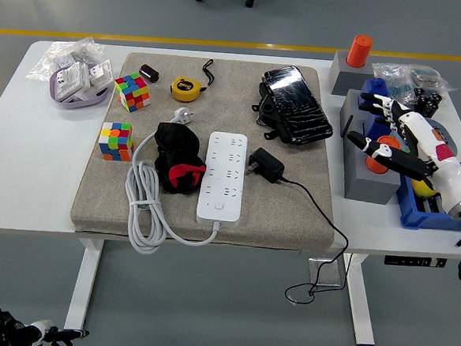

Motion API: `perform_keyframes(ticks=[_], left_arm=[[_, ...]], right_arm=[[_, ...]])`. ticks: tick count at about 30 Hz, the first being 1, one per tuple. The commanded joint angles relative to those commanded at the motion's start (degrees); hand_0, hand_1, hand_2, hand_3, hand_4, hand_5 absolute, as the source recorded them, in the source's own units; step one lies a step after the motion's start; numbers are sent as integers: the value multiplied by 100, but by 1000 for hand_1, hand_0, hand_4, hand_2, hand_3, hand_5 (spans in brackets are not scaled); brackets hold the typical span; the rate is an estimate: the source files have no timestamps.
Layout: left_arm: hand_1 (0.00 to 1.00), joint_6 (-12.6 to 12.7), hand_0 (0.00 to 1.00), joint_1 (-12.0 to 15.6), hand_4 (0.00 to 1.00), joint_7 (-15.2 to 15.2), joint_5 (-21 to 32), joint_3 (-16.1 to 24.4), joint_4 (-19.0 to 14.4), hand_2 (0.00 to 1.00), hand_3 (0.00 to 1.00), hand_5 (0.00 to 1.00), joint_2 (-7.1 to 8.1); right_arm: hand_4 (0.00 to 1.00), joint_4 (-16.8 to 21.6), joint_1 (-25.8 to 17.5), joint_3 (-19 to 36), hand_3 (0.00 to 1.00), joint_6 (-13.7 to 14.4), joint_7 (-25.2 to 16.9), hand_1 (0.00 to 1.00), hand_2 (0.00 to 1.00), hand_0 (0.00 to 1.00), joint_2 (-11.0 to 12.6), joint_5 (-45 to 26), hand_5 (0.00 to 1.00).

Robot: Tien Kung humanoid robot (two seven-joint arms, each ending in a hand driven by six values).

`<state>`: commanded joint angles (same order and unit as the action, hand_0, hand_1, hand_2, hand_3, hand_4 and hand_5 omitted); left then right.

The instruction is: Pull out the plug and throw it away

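Observation:
A white power strip (223,176) lies in the middle of the grey mat (291,217), its white cord (143,206) coiled at the left. A black plug adapter (264,164) rests against the strip's right side, prongs toward it. Whether the prongs sit in a socket I cannot tell. Its thin black cable (315,207) runs off the mat's right edge and hangs below the table. My right hand (368,123), white and black, hovers open with fingers spread above the grey blocks at the right, well clear of the plug. My left hand is just in view at the bottom left.
Grey blocks (368,179) holding orange cylinders (360,49) stand under the right hand, beside a blue bin (425,217). On the mat are a black pouch (295,105), a black-and-red cloth (176,160), two puzzle cubes (116,140), and a yellow tape measure (185,87). A purple bowl (74,91) sits far left.

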<state>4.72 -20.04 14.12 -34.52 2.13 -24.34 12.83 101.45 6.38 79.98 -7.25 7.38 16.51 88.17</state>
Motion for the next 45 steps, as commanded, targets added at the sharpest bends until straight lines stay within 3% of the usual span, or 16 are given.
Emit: perform_keyframes(ticks=[2, 3, 8, 9, 14, 15, 27, 45], left_arm=[[664, -3, 534, 7, 833, 7, -11, 8, 2, 694, 672, 714, 1], [664, -4, 534, 13, 833, 10, -16, 12, 3, 693, 671, 714, 2], [664, -8, 534, 4, 833, 15, -36, 20, 0, 693, 671, 714, 4], [664, -10, 534, 1, 833, 16, -42, 23, 0, 694, 671, 713, 4], [664, -10, 534, -8, 833, 14, -39, 20, -1, 694, 671, 713, 4], [664, -9, 533, -7, 833, 13, -35, 18, 0, 694, 671, 713, 3], [664, 15, 534, -19, 832, -33, 50, -32, 4, 694, 670, 712, -29], [664, 43, 534, -51, 832, -56, 138, -52, 14, 694, 671, 715, 1]], right_arm=[[998, 1, -5, -6, 875, 4, -13, 835, 837, 848, -5, 68, 561], [998, 0, -8, -13, 865, 9, -23, 816, 829, 813, -5, 103, 434], [998, 1, 1, -51, 865, 9, -60, 816, 829, 813, 0, 286, 434], [998, 0, 2, -55, 873, 6, -63, 809, 828, 777, -2, 322, 309], [998, 2, 4, -83, 873, -26, -57, 809, 828, 777, -7, 560, 309], [998, 5, 2, -86, 875, -37, -55, 784, 819, 727, -6, 596, 224], [998, 2, -74, -113, 848, -38, -50, 750, 768, 726, -47, 615, 267], [998, 10, -49, -145, 832, 28, -40, 721, 740, 720, -42, 572, 237]])
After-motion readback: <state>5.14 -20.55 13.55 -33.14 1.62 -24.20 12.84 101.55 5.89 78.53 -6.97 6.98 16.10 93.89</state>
